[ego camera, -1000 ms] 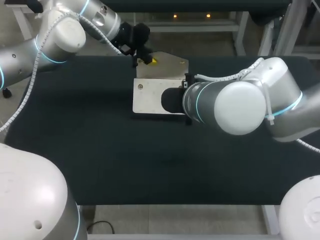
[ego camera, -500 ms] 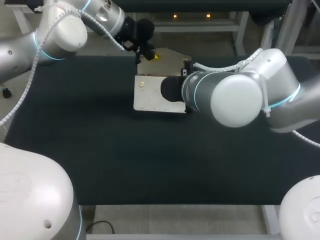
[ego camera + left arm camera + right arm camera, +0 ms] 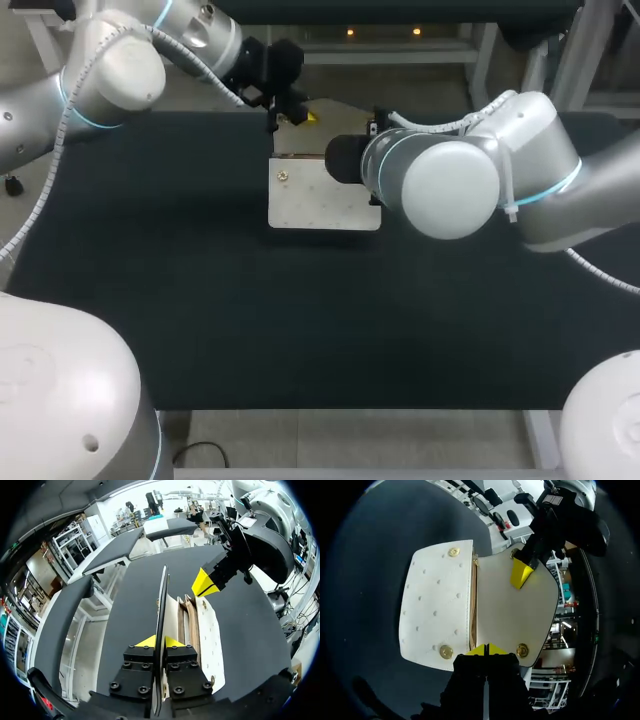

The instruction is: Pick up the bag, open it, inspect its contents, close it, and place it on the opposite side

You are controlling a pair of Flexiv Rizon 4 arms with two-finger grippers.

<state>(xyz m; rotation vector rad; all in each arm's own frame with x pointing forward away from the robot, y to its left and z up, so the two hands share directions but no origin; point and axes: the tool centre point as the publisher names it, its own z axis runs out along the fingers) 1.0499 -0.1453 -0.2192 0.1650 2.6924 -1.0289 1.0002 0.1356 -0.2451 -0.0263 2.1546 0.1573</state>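
Observation:
A white studded bag [image 3: 320, 205] lies on the black table [image 3: 150, 300], its flap [image 3: 325, 135] lifted at the far side. My left gripper [image 3: 292, 117] is shut on the flap's edge; the left wrist view shows the flap [image 3: 162, 595] edge-on between its yellow tips [image 3: 159, 641], with the open pockets [image 3: 189, 625] beside it. My right gripper [image 3: 487, 650] is shut on the bag's side edge where the flap [image 3: 515, 615] meets the body [image 3: 437, 610]. It appears in the left wrist view as a yellow tip [image 3: 204, 584]. The right arm [image 3: 440, 185] hides it from the head view.
Gold snap studs [image 3: 453, 552] sit on the bag's front corners. The dark tabletop stretches wide to the left, the right and the near edge. Nothing else lies on it.
The right arm has drawn back toward the table's far side, uncovering more of the bag's front. The left gripper has raised the flap more upright. Both grips are unchanged.

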